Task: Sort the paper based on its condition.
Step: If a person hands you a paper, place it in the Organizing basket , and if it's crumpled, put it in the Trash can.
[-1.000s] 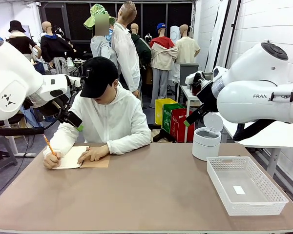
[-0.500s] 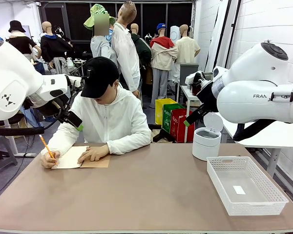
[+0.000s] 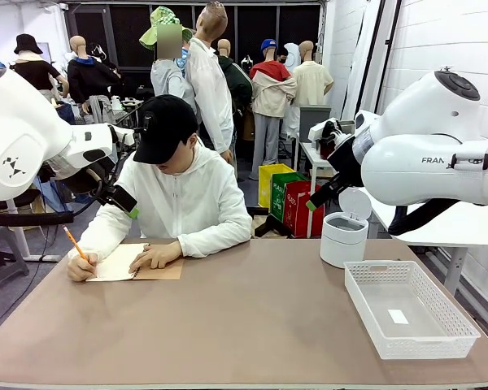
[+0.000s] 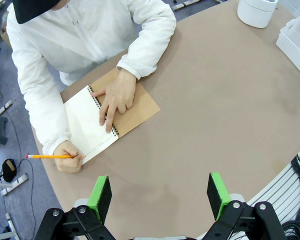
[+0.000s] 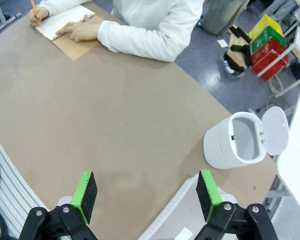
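Note:
No loose sheet of the paper is in view. At the table's far left a person writes with a pencil (image 4: 50,156) on the cream page of an open spiral notebook (image 4: 85,125), which lies on its brown cover (image 4: 135,107). The other hand is flat on the notebook (image 3: 118,262). My left gripper (image 4: 160,192) hangs open high above the table on the robot's side of the notebook, nothing between its green pads; the front view has it (image 3: 128,207) beside the person's shoulder. My right gripper (image 5: 147,192) is open and empty too, raised above the table's right part (image 3: 313,201).
A white lidded bin (image 3: 343,236) stands open at the far right, also in the right wrist view (image 5: 235,140). A white mesh basket (image 3: 364,313) sits at the near right with a small white slip inside. Bare brown tabletop spans the middle.
The person's pencil hand has shifted slightly left along the page. Both arms have stayed still.

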You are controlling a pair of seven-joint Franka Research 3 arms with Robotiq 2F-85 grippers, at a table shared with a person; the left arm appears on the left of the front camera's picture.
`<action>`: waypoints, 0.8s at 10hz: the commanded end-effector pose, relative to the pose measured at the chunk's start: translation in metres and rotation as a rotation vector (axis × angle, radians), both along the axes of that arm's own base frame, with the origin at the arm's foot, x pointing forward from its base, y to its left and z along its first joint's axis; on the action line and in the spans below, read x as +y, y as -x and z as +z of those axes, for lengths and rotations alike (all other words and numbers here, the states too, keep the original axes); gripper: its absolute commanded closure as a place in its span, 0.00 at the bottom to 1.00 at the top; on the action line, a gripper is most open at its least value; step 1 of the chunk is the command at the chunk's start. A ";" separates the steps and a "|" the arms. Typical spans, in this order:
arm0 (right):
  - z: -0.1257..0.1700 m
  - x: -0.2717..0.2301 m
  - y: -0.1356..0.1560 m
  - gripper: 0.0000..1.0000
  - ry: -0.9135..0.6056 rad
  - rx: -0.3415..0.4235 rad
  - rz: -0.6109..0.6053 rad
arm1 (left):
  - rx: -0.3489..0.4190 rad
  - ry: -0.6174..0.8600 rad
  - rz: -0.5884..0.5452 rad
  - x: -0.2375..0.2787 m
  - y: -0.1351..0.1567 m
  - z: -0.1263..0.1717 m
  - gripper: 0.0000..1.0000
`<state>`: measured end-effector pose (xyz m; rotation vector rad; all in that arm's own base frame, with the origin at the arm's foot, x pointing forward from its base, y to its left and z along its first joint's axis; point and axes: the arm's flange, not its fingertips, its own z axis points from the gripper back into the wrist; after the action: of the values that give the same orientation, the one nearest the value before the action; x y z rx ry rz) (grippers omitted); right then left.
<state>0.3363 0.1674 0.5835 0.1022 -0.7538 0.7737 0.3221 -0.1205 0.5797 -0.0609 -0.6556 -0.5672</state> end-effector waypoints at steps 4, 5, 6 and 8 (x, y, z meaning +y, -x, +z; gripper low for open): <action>0.000 0.000 -0.001 0.00 -0.004 0.003 0.002 | -0.001 0.003 0.001 0.000 -0.001 -0.001 0.00; 0.000 0.000 -0.001 0.00 -0.004 0.003 0.002 | -0.001 0.003 0.001 0.000 -0.001 -0.001 0.00; 0.000 0.000 -0.001 0.00 -0.004 0.003 0.002 | -0.001 0.003 0.001 0.000 -0.001 -0.001 0.00; 0.000 0.000 -0.001 0.00 -0.004 0.003 0.002 | -0.001 0.003 0.001 0.000 -0.001 -0.001 0.00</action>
<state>0.3363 0.1674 0.5835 0.1022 -0.7538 0.7737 0.3221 -0.1205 0.5796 -0.0609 -0.6556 -0.5672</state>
